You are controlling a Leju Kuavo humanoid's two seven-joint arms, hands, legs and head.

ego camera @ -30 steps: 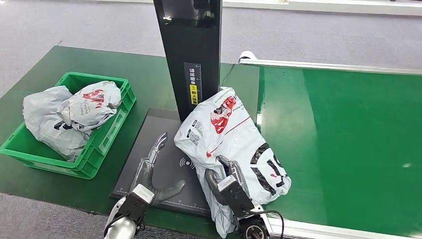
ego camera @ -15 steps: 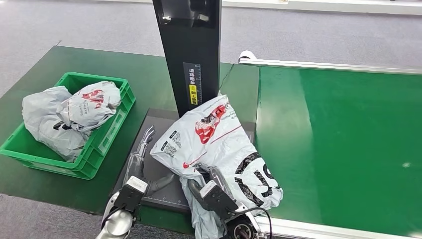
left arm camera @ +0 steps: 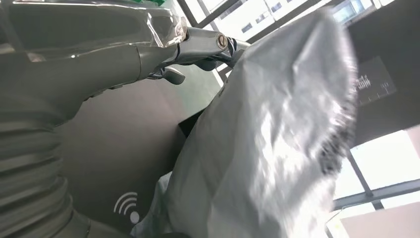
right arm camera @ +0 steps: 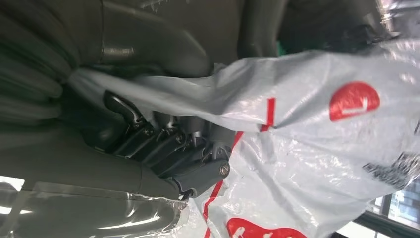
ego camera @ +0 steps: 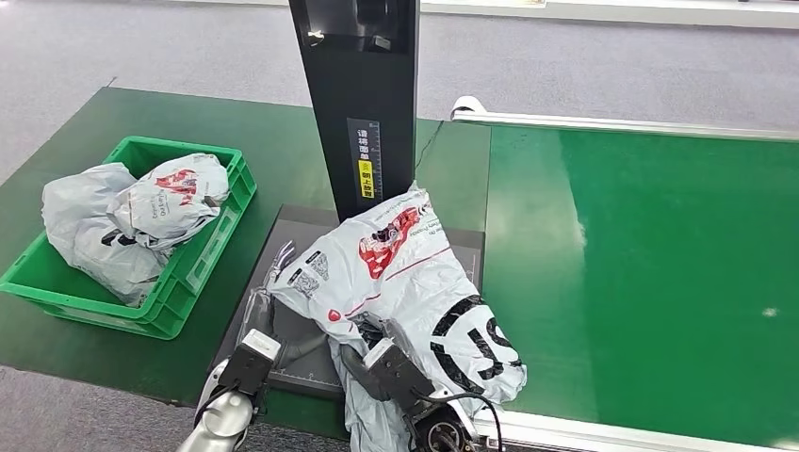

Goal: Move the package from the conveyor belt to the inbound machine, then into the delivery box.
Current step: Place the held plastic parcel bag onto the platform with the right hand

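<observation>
The package, a grey-white plastic bag with red print and black letters, lies tilted over the black plate of the inbound machine, at the foot of its dark column. My right hand is starting to let go of the bag's near end; in the right wrist view its fingers curl into the plastic of the package. My left hand is held on edge above the plate with fingers stretched out, at the bag's left edge and partly under it. In the left wrist view the fingers reach along the package.
A green crate with two similar bags stands left of the plate on the dark green table. The bright green conveyor belt runs to the right, edged by a metal rail. Grey floor lies beyond.
The package has been dragged left off the belt's edge and further onto the plate by my right hand. Both hands have shifted left.
</observation>
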